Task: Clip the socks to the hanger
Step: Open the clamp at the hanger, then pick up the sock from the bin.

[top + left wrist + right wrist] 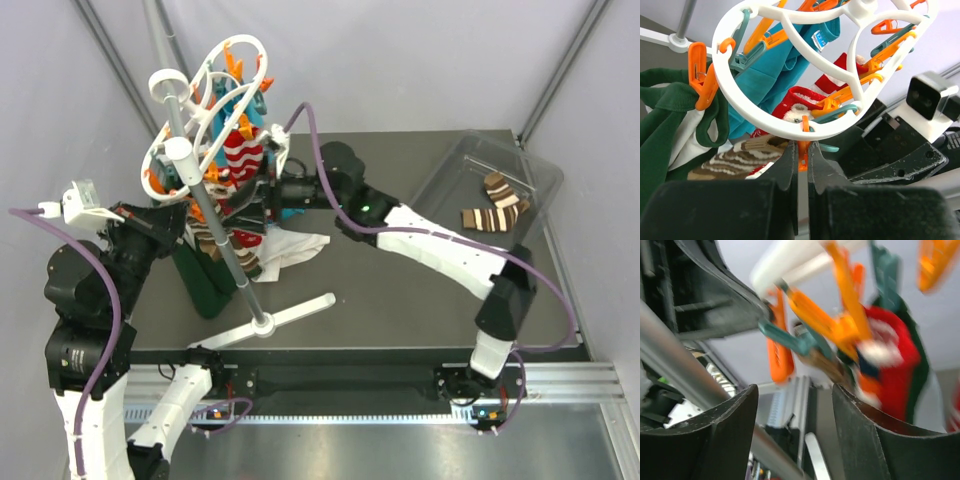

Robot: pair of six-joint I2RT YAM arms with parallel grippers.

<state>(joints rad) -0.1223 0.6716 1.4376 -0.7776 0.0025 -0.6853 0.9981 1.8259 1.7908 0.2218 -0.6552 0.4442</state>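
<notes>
The white ring hanger (215, 95) with orange clips stands on a grey pole (222, 235). My left gripper (801, 150) is under its rim (790, 131), shut on an orange clip (802, 159). A red-and-white striped sock (243, 150) hangs from the hanger. A brown-and-cream sock (740, 157) hangs just left of my left fingers. My right gripper (795, 387) is open close by, nothing between its fingers; a blurred orange clip (779, 352), a brown sock (826, 366) and a red sock (892, 365) hang above it. In the top view both grippers, left (203, 210) and right (255, 195), meet beneath the hanger.
A clear plastic bin (455, 165) at the back right holds two brown-and-cream socks (498, 188). A dark green garment (205, 280) and a teal one (775, 65) hang from the hanger. White cloth (300, 245) lies on the table. The pole's white foot (295, 312) lies in front.
</notes>
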